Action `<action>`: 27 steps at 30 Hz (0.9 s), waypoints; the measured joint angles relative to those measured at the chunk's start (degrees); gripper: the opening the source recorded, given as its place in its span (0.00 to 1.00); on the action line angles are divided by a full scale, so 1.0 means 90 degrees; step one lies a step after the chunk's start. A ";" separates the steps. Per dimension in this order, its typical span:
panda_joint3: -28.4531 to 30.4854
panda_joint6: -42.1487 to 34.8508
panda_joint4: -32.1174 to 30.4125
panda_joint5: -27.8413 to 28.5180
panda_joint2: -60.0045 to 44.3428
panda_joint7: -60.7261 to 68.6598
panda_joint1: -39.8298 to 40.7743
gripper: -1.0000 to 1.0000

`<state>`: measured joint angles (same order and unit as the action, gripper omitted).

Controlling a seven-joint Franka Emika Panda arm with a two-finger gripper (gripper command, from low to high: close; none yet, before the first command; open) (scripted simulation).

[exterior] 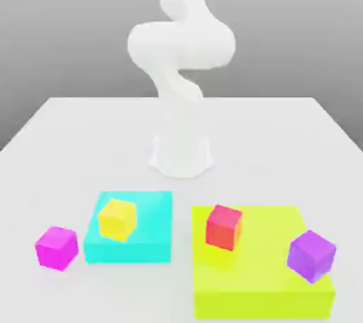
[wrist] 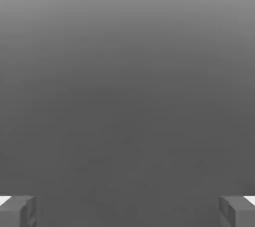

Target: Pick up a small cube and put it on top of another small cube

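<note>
The magenta-pink small cube rests on the white table at the exterior view's lower left, just beside the cyan block. The small yellow cube sits on top of that flat cyan block. In the hand view my gripper is open, its two grey fingertips far apart at the picture's edges with nothing between them, facing plain grey background. The white arm rises from its base at the table's middle.
A large flat yellow-green block lies at the exterior view's lower right, carrying a red cube and a purple-violet cube. The arm's white base stands behind the blocks on the white table.
</note>
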<state>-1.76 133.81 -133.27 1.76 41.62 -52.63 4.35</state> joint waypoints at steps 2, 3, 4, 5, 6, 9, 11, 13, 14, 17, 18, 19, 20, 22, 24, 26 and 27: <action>-0.0157 0.0187 -0.0139 0.0165 -0.0398 -0.0638 0.0408 0.50; -0.0229 0.0277 -0.0205 0.0241 -0.0590 -0.0942 0.0602 0.50; -0.0292 0.0365 -0.0271 0.0320 -0.0781 -0.1245 0.0788 0.50; -0.0355 0.0453 -0.0336 0.0395 -0.0970 -0.1544 0.0974 0.50; -0.0409 0.0540 -0.0401 0.0472 -0.1160 -0.1844 0.1152 0.50; -0.0541 0.0799 -0.0595 0.0699 -0.1730 -0.2738 0.1664 0.50; -0.0594 0.0971 -0.0723 0.0846 -0.2110 -0.3330 0.1975 0.50; -0.0614 0.1143 -0.0852 0.0985 -0.2488 -0.3917 0.2257 0.50; -0.0613 0.1230 -0.0916 0.1047 -0.2677 -0.4205 0.2388 0.50; -0.0590 0.1491 -0.1110 0.1183 -0.3235 -0.5032 0.2762 0.50; -0.0555 0.1584 -0.1176 0.1213 -0.3419 -0.5295 0.2859 0.50; -0.0518 0.1676 -0.1243 0.1233 -0.3600 -0.5554 0.2951 0.50; -0.0470 0.1770 -0.1310 0.1239 -0.3780 -0.5803 0.3030 0.50; -0.0365 0.1963 -0.1445 0.1197 -0.4131 -0.6261 0.3224 0.50; -0.0282 0.2163 -0.1584 0.1069 -0.4471 -0.6657 0.3425 0.50; -0.0231 0.2368 -0.1726 0.0841 -0.4799 -0.6981 0.3603 0.50; -0.0221 0.2471 -0.1797 0.0685 -0.4957 -0.7113 0.3644 0.50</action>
<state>-3.75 156.05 -149.45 7.92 -2.99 -116.64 37.15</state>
